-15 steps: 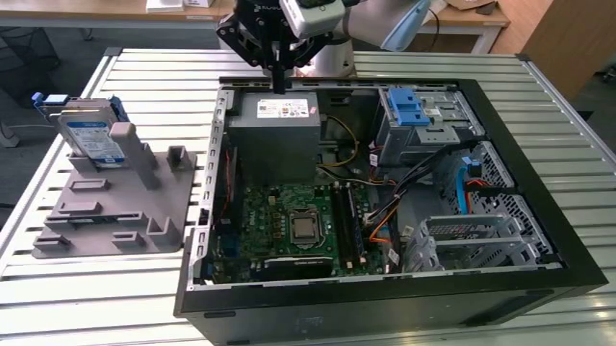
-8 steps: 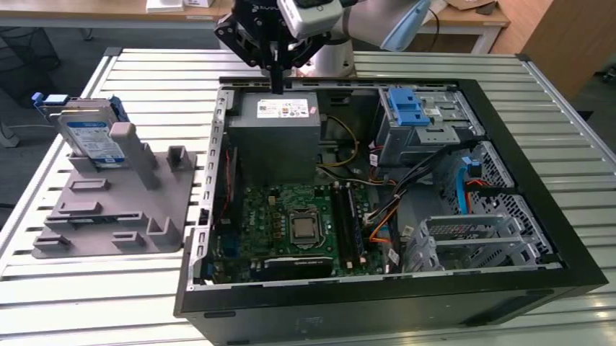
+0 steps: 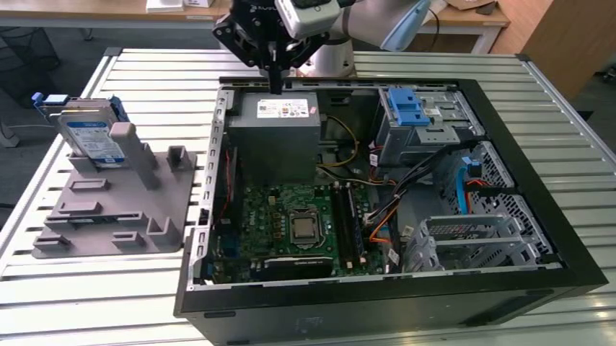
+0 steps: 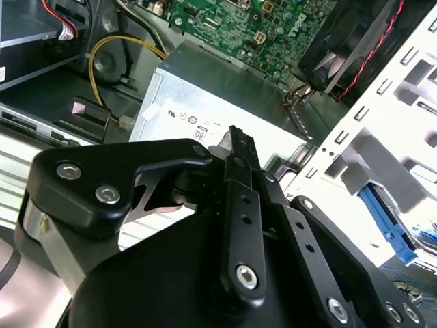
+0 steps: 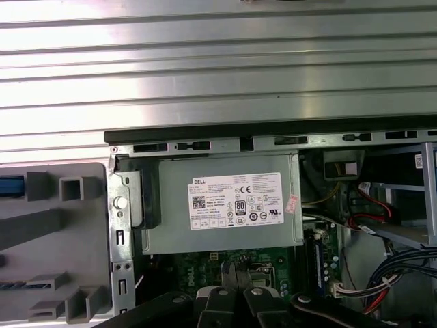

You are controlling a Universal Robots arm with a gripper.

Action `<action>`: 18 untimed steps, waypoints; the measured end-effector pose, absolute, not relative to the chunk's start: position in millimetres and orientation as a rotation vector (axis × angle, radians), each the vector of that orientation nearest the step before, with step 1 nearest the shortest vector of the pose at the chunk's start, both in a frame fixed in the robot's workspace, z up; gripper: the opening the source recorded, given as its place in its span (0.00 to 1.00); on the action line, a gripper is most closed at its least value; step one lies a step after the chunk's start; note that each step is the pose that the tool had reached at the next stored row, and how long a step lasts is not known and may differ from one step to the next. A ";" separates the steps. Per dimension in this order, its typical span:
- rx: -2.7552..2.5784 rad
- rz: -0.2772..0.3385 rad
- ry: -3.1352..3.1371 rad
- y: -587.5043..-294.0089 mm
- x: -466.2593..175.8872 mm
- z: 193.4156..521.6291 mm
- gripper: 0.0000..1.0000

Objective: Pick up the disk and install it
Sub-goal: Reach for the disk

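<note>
Fingers (image 4: 242,164) pressed together, empty, above power supply (image 3: 279,133), disk (image 3: 91,137) upright in grey stand (image 3: 115,209), lower edge hidden

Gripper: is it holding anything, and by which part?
Nothing is held. The black gripper hangs empty, fingers together, above the grey power-supply box; the silver hard drive in its blue carrier bracket stands on the grey fixture.

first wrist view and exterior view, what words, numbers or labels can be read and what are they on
white sticker on the power supply: rows of fine print and round marks, too small to quote
red tag at that sticker's edge: unreadable
white-and-blue label on the disk: too small to read
nothing can be quoted with confidence
</note>
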State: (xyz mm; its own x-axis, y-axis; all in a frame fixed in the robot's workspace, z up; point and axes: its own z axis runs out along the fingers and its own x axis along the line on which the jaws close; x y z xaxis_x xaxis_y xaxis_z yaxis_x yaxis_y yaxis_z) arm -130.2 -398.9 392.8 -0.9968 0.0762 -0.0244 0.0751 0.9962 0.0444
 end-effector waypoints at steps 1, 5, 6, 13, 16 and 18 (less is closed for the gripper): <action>0.118 0.068 3.113 -398.9 -130.5 392.7 0.11; 0.118 0.068 3.113 -398.9 -131.9 392.6 0.11; 0.118 0.068 3.113 -398.9 -131.9 392.6 0.11; 0.118 0.068 3.113 -398.9 -136.1 392.6 0.11; 0.118 0.068 3.113 -398.9 -138.4 392.6 0.11; 0.118 0.068 3.113 -398.6 -140.1 392.6 0.11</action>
State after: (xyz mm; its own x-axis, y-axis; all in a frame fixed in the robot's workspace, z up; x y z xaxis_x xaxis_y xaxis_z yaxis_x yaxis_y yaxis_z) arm -140.1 -398.6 392.6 -0.9968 0.0762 -0.0243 0.0751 0.9962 0.0443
